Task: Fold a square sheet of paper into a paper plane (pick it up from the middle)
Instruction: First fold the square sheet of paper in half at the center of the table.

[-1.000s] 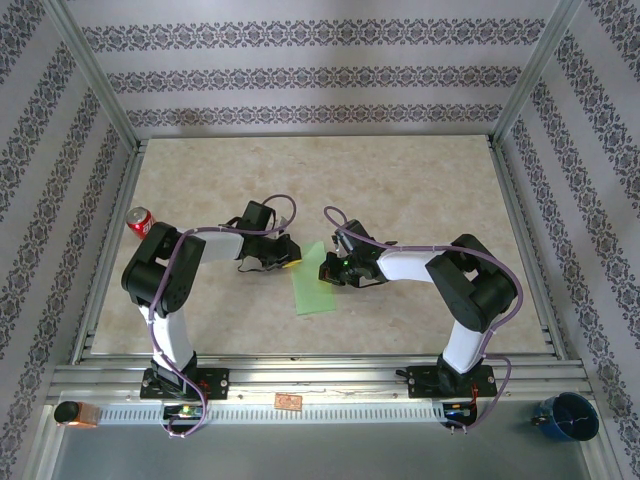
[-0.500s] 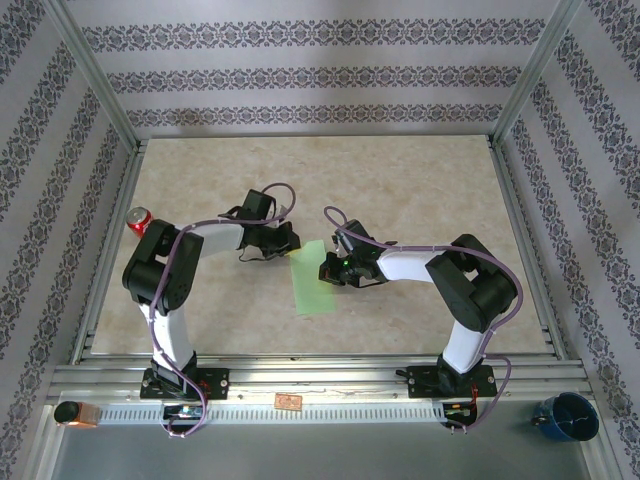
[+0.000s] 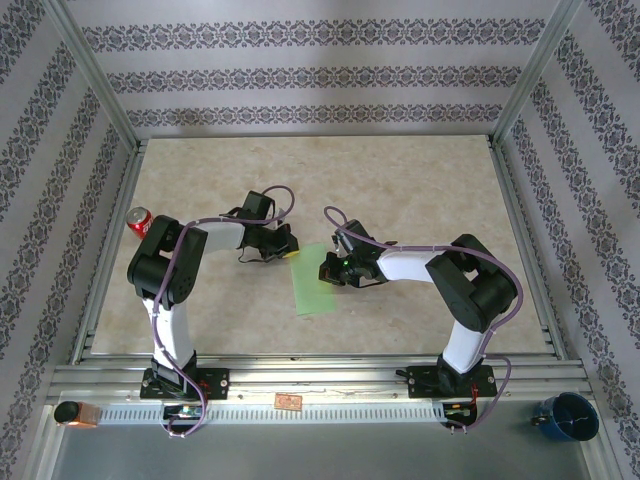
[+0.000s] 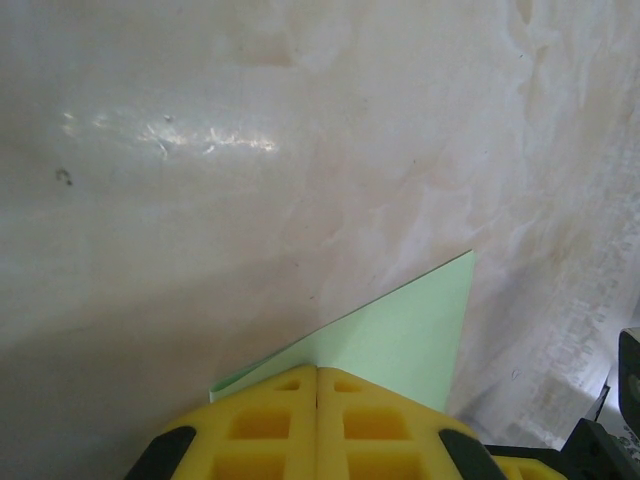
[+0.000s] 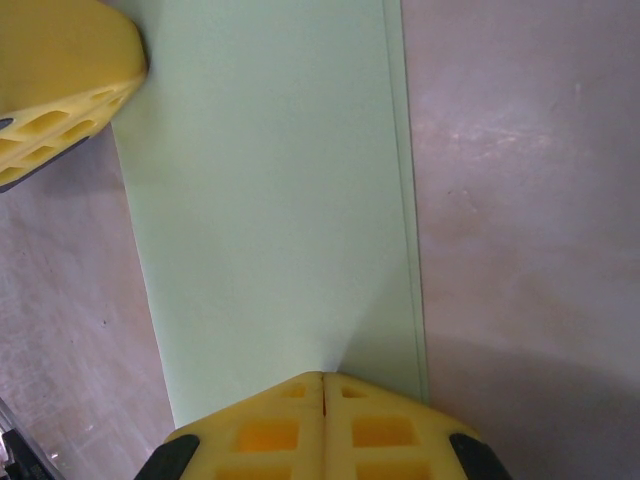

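The square sheet of paper (image 3: 315, 285) lies folded into a narrow light green strip on the table between the arms. My left gripper (image 3: 290, 252) is at the strip's far left corner. In the left wrist view its yellow jaws (image 4: 318, 370) are pressed together with the paper (image 4: 400, 340) running in under the tips, a doubled edge showing at the left. My right gripper (image 3: 327, 270) is shut, its tips (image 5: 323, 376) resting on the strip (image 5: 270, 200) near its right edge. The left fingers (image 5: 60, 90) cover the strip's corner in the right wrist view.
A red soda can (image 3: 140, 221) stands at the table's left edge behind the left arm. A blue cup (image 3: 570, 417) and a small orange object (image 3: 75, 412) sit outside the frame rail at the front. Metal frame posts and rails (image 3: 310, 365) border the table.
My left gripper has closed its slightly parted jaws at the strip's far left corner and its arm has shifted a little. The right arm and the paper have stayed put.
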